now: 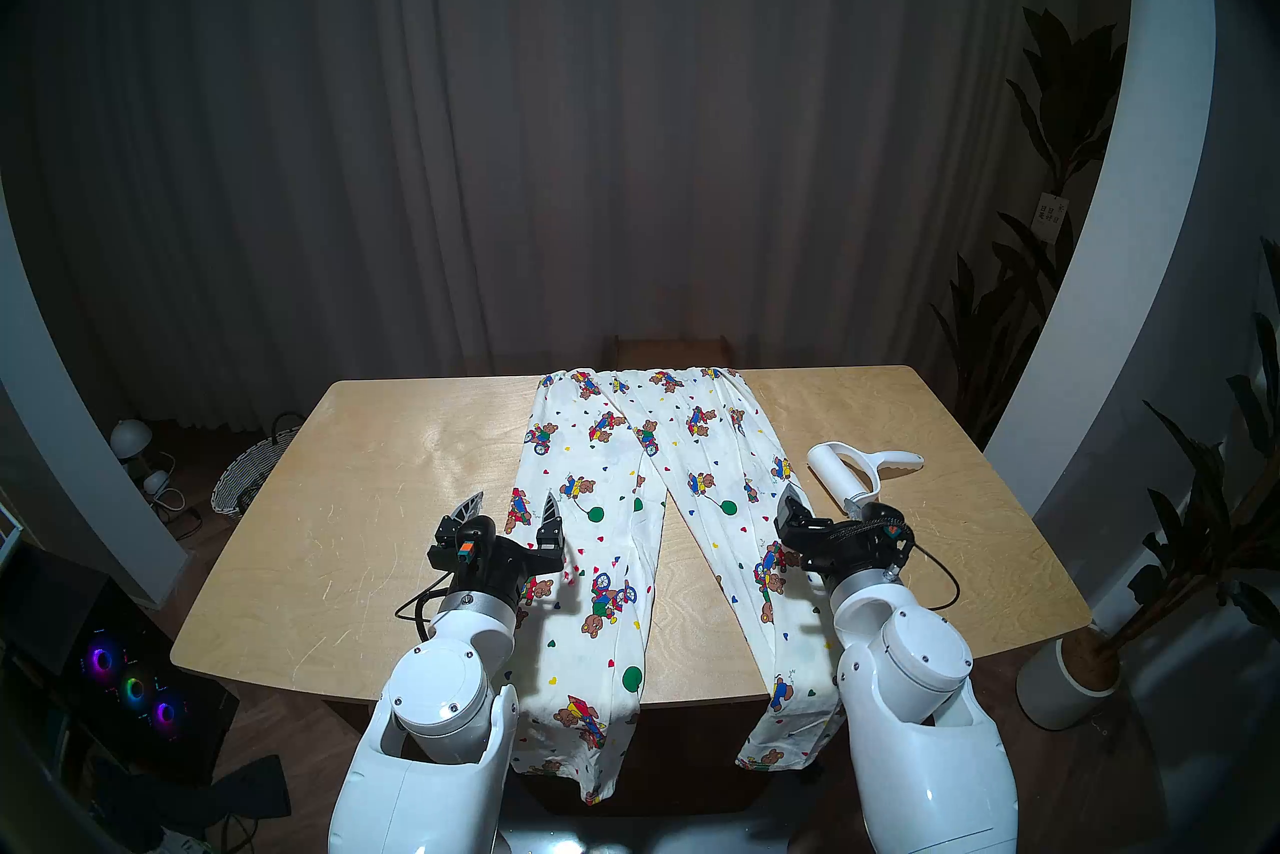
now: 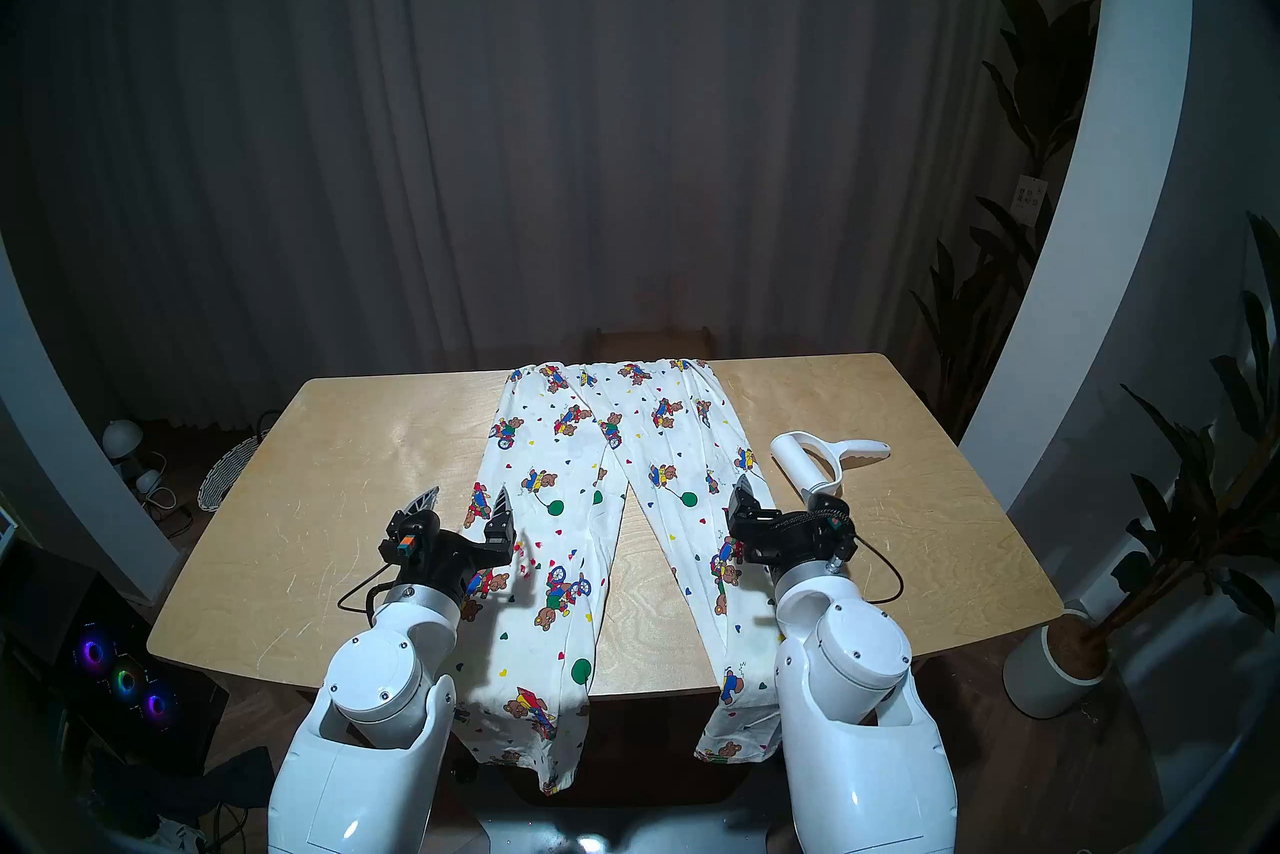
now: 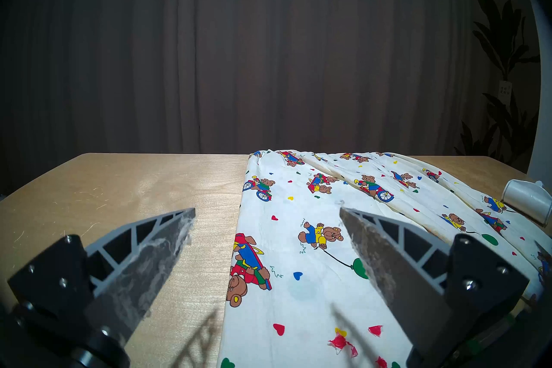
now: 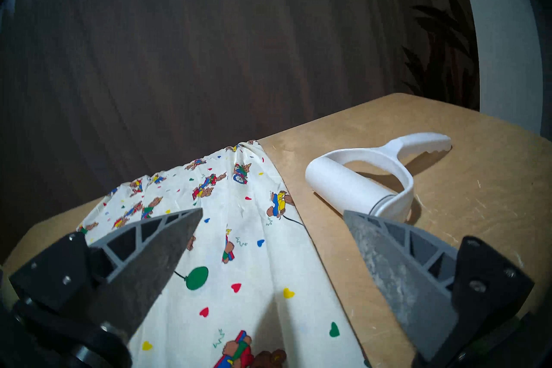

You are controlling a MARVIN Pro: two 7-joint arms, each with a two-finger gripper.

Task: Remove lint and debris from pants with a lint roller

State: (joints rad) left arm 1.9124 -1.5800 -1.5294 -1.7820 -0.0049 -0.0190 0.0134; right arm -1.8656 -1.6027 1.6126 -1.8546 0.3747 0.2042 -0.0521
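Note:
The pants (image 1: 623, 485) (image 2: 596, 485), cream with teddy bears, hearts and green balloons, lie flat on the wooden table (image 1: 346, 520). Their waistband is at the far edge and both cuffs hang over the near edge. The white lint roller (image 1: 841, 471) (image 2: 803, 461) (image 4: 343, 183) lies on the table just right of the pants, handle pointing right. My left gripper (image 1: 512, 502) (image 3: 266, 210) hovers open over the outer edge of the left leg. My right gripper (image 1: 824, 502) (image 4: 273, 211) is open and empty over the right leg's edge, just short of the roller. Small red scraps (image 3: 340, 342) lie on the cloth.
A chair back (image 1: 672, 346) stands behind the table's far edge, with dark curtains beyond. A woven basket (image 1: 242, 478) sits on the floor at the left. A potted plant (image 1: 1067, 672) stands on the floor at the right. Bare tabletop lies on both sides of the pants.

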